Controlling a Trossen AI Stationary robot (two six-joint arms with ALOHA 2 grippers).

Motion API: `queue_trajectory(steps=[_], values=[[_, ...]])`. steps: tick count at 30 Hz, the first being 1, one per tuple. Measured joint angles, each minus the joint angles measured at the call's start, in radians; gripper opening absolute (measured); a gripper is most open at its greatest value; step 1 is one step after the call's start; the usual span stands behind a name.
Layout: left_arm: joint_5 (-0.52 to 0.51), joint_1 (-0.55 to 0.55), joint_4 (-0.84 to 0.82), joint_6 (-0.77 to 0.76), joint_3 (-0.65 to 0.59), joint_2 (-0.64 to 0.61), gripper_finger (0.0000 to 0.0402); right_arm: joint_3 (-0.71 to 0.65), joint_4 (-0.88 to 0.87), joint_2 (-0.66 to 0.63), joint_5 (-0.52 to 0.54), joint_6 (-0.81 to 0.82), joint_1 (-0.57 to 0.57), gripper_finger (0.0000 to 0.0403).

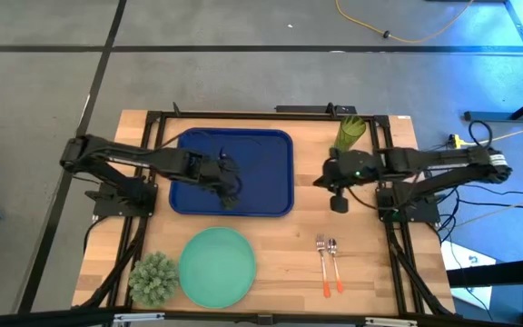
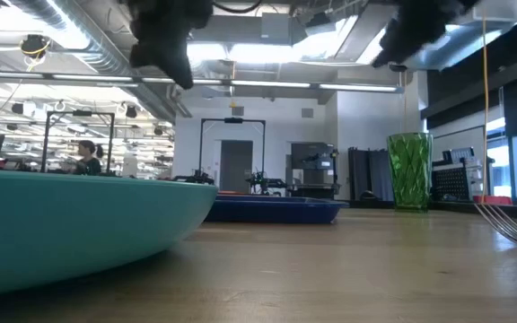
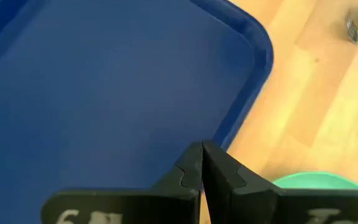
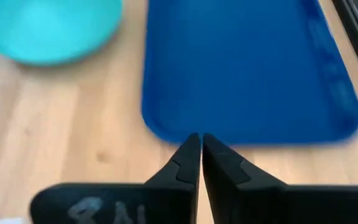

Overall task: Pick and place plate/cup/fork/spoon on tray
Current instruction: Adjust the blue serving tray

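Observation:
The dark blue tray (image 1: 252,150) lies at the table's far middle, with nothing on it. The mint-green plate (image 1: 217,265) lies flat near the front edge. The olive-green cup (image 1: 350,133) stands upright at the far right. The fork (image 1: 321,263) and spoon (image 1: 334,264) lie side by side at the front right, orange handles toward the near edge. My left gripper (image 1: 231,189) hovers shut and empty over the tray's near part; its fingers show in the left wrist view (image 3: 202,163). My right gripper (image 1: 327,177) hovers shut and empty right of the tray (image 4: 200,155).
A spiky grey-green ball-shaped plant (image 1: 153,278) sits at the front left beside the plate. Black frame rails (image 1: 143,227) run along the table's left and right sides. Bare wood (image 1: 289,236) lies between tray, plate and cutlery.

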Motion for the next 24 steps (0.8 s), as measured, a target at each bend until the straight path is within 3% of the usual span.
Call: queue_trajectory(steps=[6,10,14,24], values=[[-0.015,-0.008,-0.113,-0.012,0.001,-0.026,0.0,0.016,0.315,0.08,-0.048,0.009,0.0,0.0021],[-0.026,-0.014,-0.141,-0.012,0.001,-0.028,0.0,0.017,0.42,0.12,-0.028,0.007,-0.003,0.0021],[-0.033,-0.019,-0.151,-0.012,0.001,-0.028,0.0,0.016,0.399,0.177,0.042,0.105,-0.017,0.0021],[-0.035,-0.02,-0.174,-0.013,0.001,-0.028,0.0,0.015,0.382,0.374,0.023,0.307,-0.077,0.0006]])
